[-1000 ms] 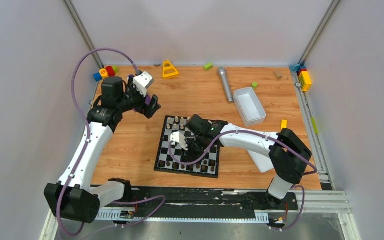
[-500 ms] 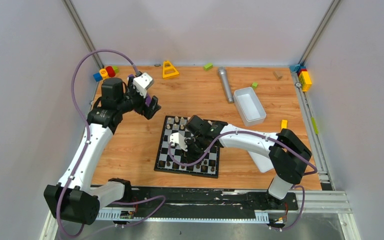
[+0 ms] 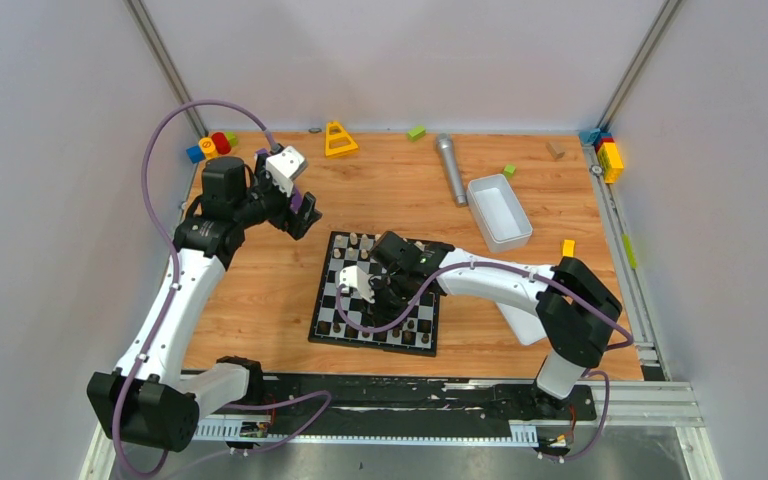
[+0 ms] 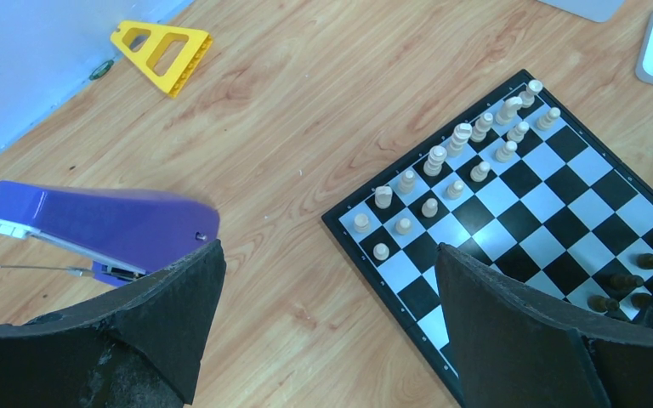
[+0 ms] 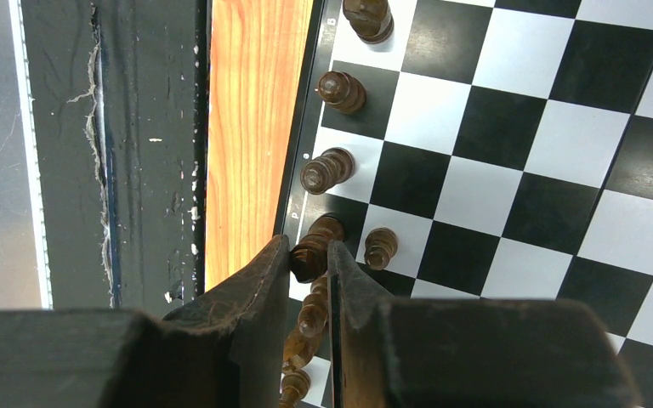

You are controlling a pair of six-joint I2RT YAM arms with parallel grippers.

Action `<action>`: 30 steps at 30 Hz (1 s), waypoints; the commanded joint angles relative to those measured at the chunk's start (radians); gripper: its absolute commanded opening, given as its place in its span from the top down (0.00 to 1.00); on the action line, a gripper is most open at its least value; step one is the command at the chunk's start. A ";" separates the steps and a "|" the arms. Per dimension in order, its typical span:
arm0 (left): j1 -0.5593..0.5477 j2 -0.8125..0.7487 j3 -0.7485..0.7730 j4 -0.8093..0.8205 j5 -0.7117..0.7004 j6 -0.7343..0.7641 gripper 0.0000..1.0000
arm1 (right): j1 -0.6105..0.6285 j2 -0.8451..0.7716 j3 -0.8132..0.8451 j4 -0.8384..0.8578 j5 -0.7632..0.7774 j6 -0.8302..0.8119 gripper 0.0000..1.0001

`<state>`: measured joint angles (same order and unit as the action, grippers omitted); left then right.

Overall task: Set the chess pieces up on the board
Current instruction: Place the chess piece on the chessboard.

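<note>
dark chess piece (image 5: 314, 254) is sitting pinched between near-shut tips of the right gripper (image 5: 308, 249), at the board (image 5: 519, 170) edge. left gripper (image 4: 327, 255) is gaping, empty.

Light was bright, even and diffuse from above, washing the walls pale. Shadows on the table (image 3: 260, 290) under the arms were short and soft. In the left wrist view a purple shape (image 4: 93, 225) had a smeared upper edge. The right end effector (image 5: 306, 246) loomed dark and soft-focused, while the dark chess piece (image 5: 316, 240) between its fingers and the board (image 5: 510, 170) were sharp.
</note>
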<state>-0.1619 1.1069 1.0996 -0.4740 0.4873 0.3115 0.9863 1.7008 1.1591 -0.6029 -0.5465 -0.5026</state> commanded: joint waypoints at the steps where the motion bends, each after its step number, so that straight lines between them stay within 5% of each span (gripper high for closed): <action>1: 0.005 -0.025 -0.004 0.040 0.001 -0.010 0.00 | 0.008 0.013 0.009 0.037 -0.001 -0.002 1.00; 19: 0.005 -0.030 -0.008 0.039 0.001 -0.007 0.00 | 0.014 0.013 0.011 0.043 0.005 0.006 1.00; 30: 0.005 -0.029 -0.003 0.037 0.001 -0.005 0.00 | 0.015 -0.021 0.000 0.044 0.024 0.013 0.83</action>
<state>-0.1619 1.1030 1.0916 -0.4702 0.4873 0.3119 0.9939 1.7061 1.1591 -0.5903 -0.5388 -0.4976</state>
